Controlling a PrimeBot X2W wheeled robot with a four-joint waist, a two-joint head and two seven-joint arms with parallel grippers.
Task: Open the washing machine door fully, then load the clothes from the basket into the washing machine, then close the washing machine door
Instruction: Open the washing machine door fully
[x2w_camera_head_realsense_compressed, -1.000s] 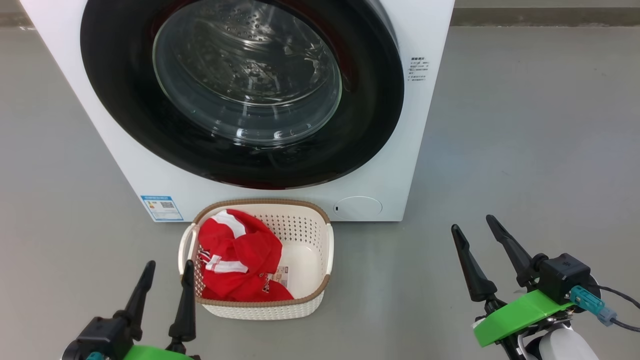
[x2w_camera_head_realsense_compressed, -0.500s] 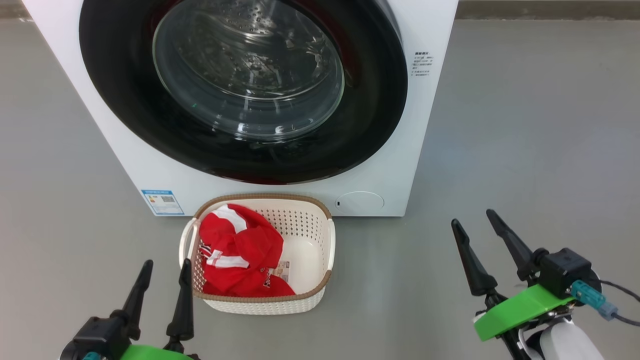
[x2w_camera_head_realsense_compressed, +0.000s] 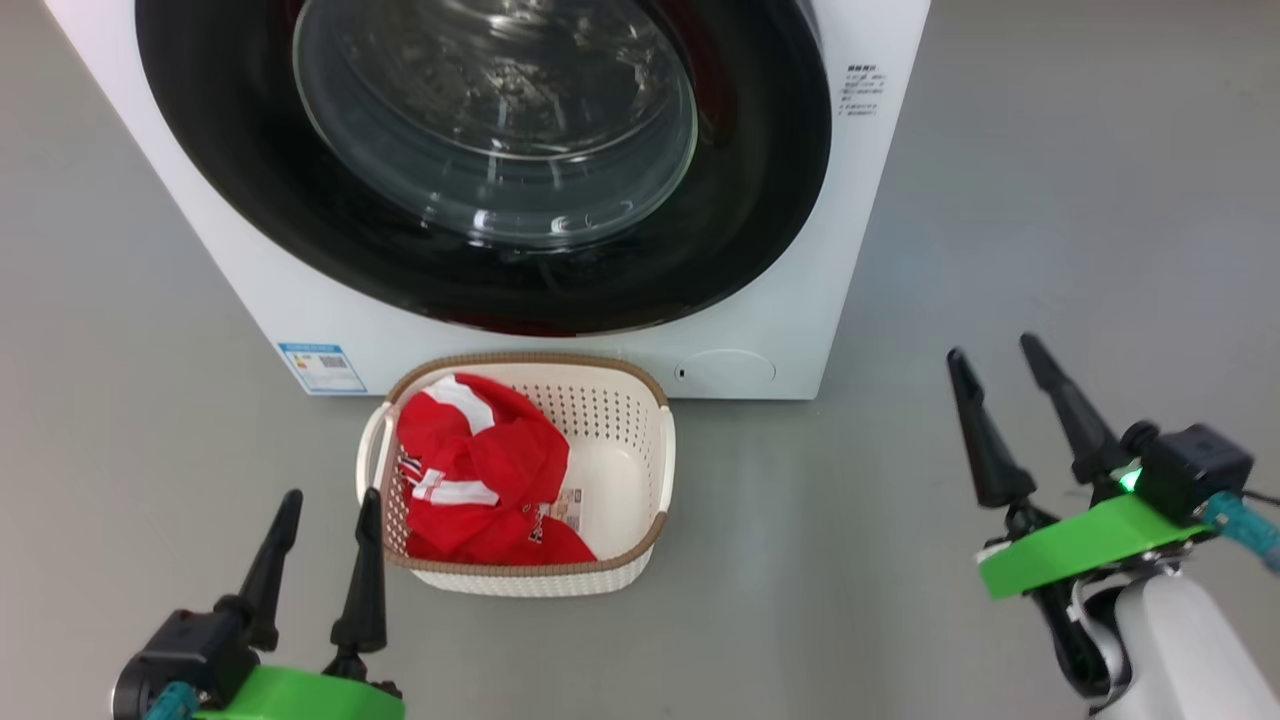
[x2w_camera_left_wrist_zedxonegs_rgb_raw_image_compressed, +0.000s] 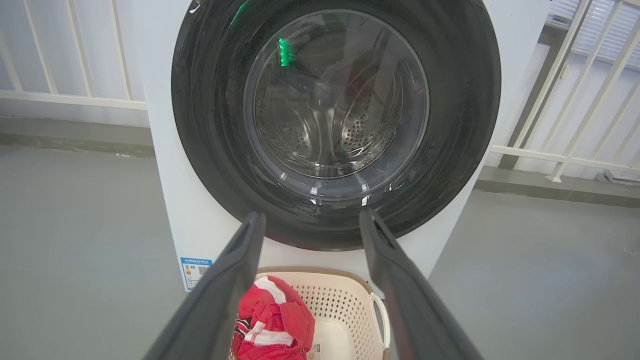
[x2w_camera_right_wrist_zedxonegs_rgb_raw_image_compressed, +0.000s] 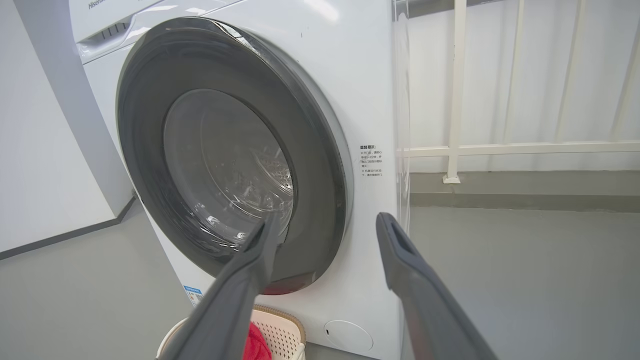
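Washing machine (x2w_camera_head_realsense_compressed: 870, 200): white front-loader standing on the grey floor (x2w_camera_head_realsense_compressed: 1050, 200) at the far side of the scene, with a blue label (x2w_camera_head_realsense_compressed: 321, 367) low on its left front and a round cap (x2w_camera_head_realsense_compressed: 725, 370) low on its right. Washing machine door (x2w_camera_head_realsense_compressed: 490, 130): glossy black ring around a bulging clear window, lying flat against the machine front and shut by appearance; the steel drum shows through the glass with no garments seen inside. Basket (x2w_camera_head_realsense_compressed: 600, 405): cream, perforated, brown-rimmed, on the floor just in front of the machine, below the door. Clothes (x2w_camera_head_realsense_compressed: 480, 470): red with white stripes, heaped in the basket's left half; the right half is bare apart from a paper label. Left end effector (x2w_camera_head_realsense_compressed: 332, 495): near left, just beside the basket's left handle, fingers spread, grasping nothing. Right end effector (x2w_camera_head_realsense_compressed: 992, 348): near right, well apart from the basket, fingers spread, empty. Progress, as judged: none of the three steps is done; opening the door, loading and closing all remain, and the approach to the door seems the step in hand.
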